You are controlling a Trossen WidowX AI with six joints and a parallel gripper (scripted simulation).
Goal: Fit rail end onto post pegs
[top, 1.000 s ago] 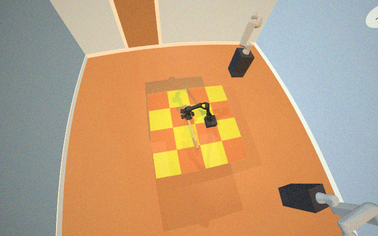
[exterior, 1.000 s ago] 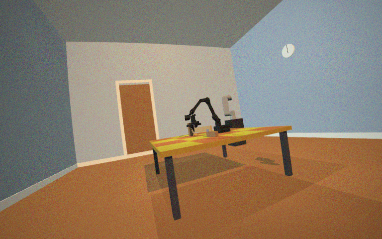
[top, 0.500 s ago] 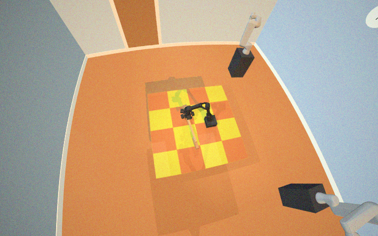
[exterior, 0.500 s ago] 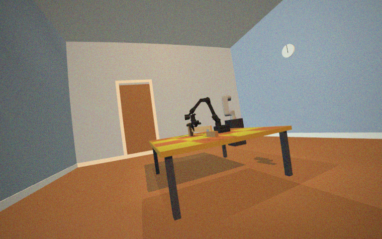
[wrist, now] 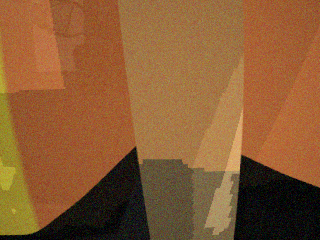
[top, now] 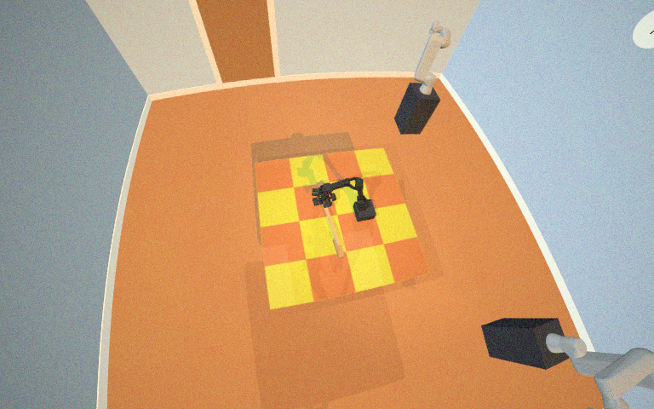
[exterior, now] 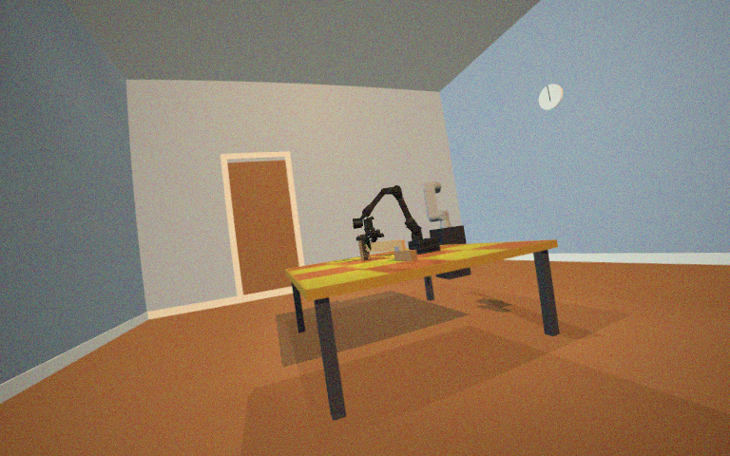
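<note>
The long pale wooden rail (top: pixel 332 228) (exterior: pixel 386 246) (wrist: pixel 185 80) runs from my gripper to the low footboard block (top: pixel 340 253) (exterior: pixel 406 256). It looks close to level in the exterior view, with its far end at the block; how it sits in the bracket is too small to tell. My gripper (exterior: pixel 367 254) (wrist: pixel 171 152) is shut on the rail near its near end, one dark finger on each side in the wrist view. The short wooden post (exterior: pixel 361 246) stands just beyond the gripper. The pegs, the holes and any gap between rail end and post are hidden.
The table (top: pixel 282 284) (exterior: pixel 431 267) has a yellow and orange checkered top. The arm's black base (top: pixel 364 210) (exterior: pixel 424 245) stands on it, to the right of the rail. Two pale arms on dark pedestals (top: pixel 416 110) (top: pixel 520 342) stand on the floor away from the table.
</note>
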